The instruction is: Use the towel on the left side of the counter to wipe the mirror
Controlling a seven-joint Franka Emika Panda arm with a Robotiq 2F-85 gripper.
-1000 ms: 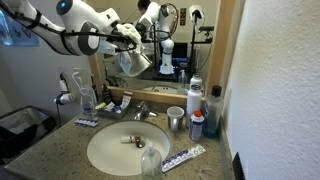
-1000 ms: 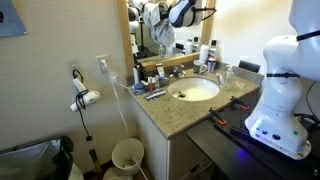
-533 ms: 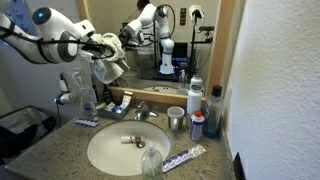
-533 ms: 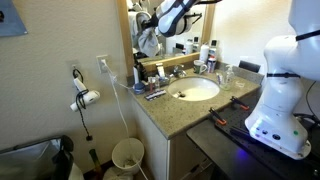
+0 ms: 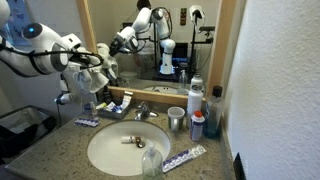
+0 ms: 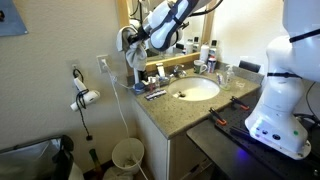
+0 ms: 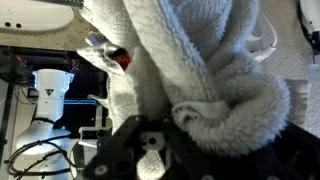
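Observation:
My gripper [image 5: 99, 62] is shut on a white terry towel [image 5: 84, 80] that hangs from it at the left end of the mirror [image 5: 185, 40], above the counter's left side. In an exterior view the gripper [image 6: 133, 37] holds the towel [image 6: 133, 55] by the mirror's left edge. The wrist view is filled by the bunched towel [image 7: 190, 60] pinched in the jaws [image 7: 175, 125]. The arm's reflection shows in the mirror.
The granite counter [image 5: 60, 150] has a round sink [image 5: 120, 148], a faucet [image 5: 141, 110], a steel cup [image 5: 176, 118], bottles [image 5: 195, 95] at the right, a toothpaste tube [image 5: 183, 157], and a wall hair dryer [image 5: 66, 92] at the left.
The arm has swung left and down along the mirror with the towel in its grip, from the mirror's upper middle to its left edge.

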